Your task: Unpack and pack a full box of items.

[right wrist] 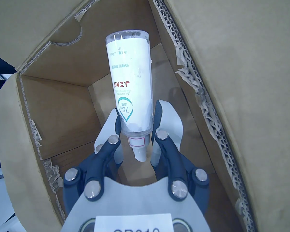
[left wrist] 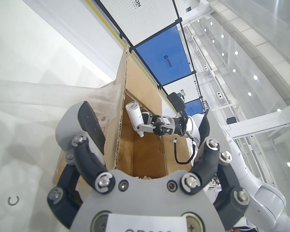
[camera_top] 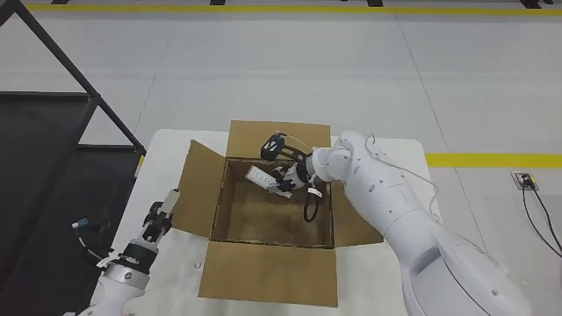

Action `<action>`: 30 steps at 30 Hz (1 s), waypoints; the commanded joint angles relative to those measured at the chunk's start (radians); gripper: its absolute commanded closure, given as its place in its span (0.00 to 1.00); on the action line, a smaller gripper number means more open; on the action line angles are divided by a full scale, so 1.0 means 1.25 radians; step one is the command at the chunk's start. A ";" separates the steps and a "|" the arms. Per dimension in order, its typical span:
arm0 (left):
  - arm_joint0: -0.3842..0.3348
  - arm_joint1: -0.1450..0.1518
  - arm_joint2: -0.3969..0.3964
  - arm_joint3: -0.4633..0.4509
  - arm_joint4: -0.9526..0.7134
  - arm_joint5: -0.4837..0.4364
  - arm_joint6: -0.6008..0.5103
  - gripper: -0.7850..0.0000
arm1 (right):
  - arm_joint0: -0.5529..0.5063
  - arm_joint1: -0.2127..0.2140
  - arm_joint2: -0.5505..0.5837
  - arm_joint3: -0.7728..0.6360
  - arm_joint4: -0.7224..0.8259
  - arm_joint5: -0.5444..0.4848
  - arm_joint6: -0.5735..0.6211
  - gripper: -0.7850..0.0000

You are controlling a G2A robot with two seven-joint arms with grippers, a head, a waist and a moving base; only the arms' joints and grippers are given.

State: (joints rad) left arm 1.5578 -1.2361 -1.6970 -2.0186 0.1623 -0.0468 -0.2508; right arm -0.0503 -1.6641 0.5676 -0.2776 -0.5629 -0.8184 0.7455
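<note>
- Bottle point(right wrist: 130, 85), clear with a white label: inside the open top of the box point(camera_top: 272, 268), near its far wall, tilted, clear of the box floor.
- Right gripper point(right wrist: 137, 112): jaws clamped on the bottle just above its cap.
- Left gripper point(left wrist: 147, 113): jaws spread wide, holding nothing, just outside the box's left flap.
- Box: cardboard, flaps folded outward, standing on a white table point(camera_top: 180, 263).

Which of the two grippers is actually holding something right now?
The right gripper: it is shut on a white bottle over the open cardboard box. The left gripper is open and empty, outside the box.
</note>
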 commanded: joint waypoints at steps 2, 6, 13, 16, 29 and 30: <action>0.001 0.000 0.002 -0.003 0.002 -0.001 0.000 0.00 | 0.000 0.000 0.000 0.000 0.000 0.000 0.000 1.00; 0.014 -0.001 0.014 -0.016 0.015 0.001 0.015 0.00 | 0.000 0.000 0.000 0.000 0.000 0.000 0.000 1.00; 0.012 -0.002 0.045 -0.014 0.031 -0.001 0.011 0.00 | 0.000 0.000 0.000 0.000 0.000 0.000 0.000 1.00; 0.011 -0.003 0.061 -0.015 0.044 0.002 0.009 0.00 | 0.000 0.000 0.000 0.000 0.000 0.000 0.000 1.00; 0.004 -0.003 0.072 -0.009 0.048 0.015 0.012 0.00 | -0.041 0.071 0.032 -0.191 -0.109 -0.026 -0.106 1.00; 0.002 -0.003 0.072 -0.009 0.048 0.017 0.011 0.00 | -0.049 0.081 0.040 -0.220 -0.118 -0.023 -0.107 1.00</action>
State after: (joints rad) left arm 1.5625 -1.2401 -1.6071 -2.0293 0.2213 -0.0281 -0.2360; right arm -0.1023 -1.5758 0.6073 -0.5152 -0.7006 -0.8507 0.6123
